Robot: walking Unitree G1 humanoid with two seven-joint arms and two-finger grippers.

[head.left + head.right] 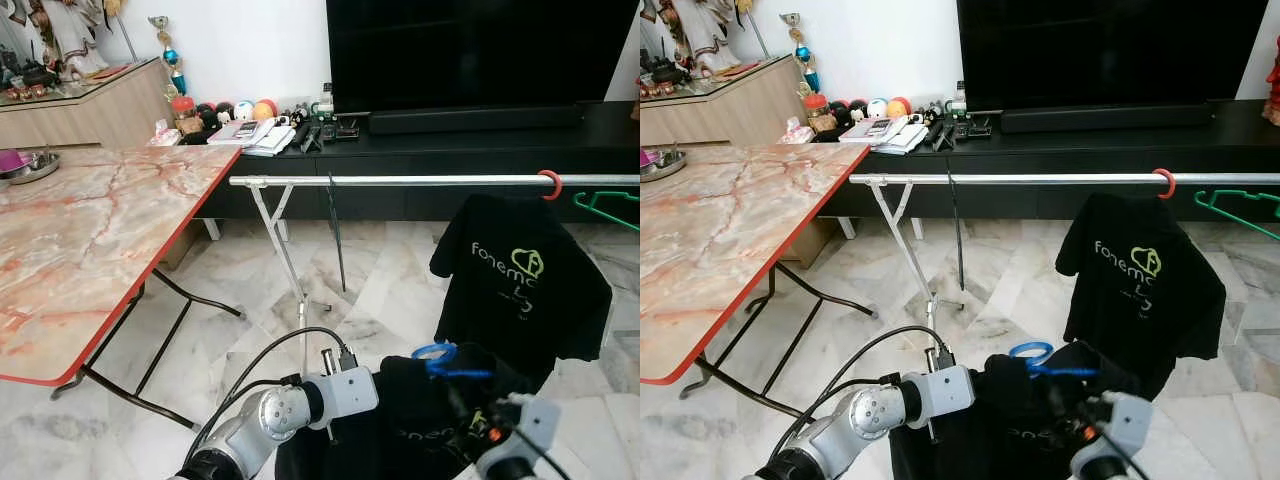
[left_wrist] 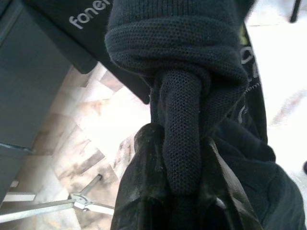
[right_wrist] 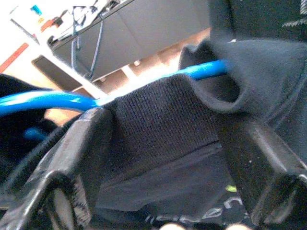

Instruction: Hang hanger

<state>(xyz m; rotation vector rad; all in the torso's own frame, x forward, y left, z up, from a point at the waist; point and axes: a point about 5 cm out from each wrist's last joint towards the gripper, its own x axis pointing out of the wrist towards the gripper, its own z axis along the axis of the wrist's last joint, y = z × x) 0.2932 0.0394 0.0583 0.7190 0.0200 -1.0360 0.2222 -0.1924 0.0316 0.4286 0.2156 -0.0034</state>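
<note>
A black T-shirt (image 1: 415, 425) on a blue hanger (image 1: 436, 354) is held low in front of me, below the silver rail (image 1: 400, 181). My left gripper (image 2: 181, 143) is shut on a bunched fold of the shirt. My right gripper (image 3: 163, 139) is open around the ribbed collar, with the blue hanger (image 3: 48, 101) running just beside its fingers. The hanger's hook (image 1: 1030, 351) stands up above the cloth, well under the rail. Another black printed shirt (image 1: 515, 290) hangs on the rail from a red hanger (image 1: 549, 184).
A green hanger (image 1: 605, 208) hangs at the rail's right end. The rail's folding leg (image 1: 285, 262) stands on the marble floor ahead. A marble-top table (image 1: 90, 230) with a red edge is on my left. A dark TV cabinet (image 1: 450, 150) runs behind the rail.
</note>
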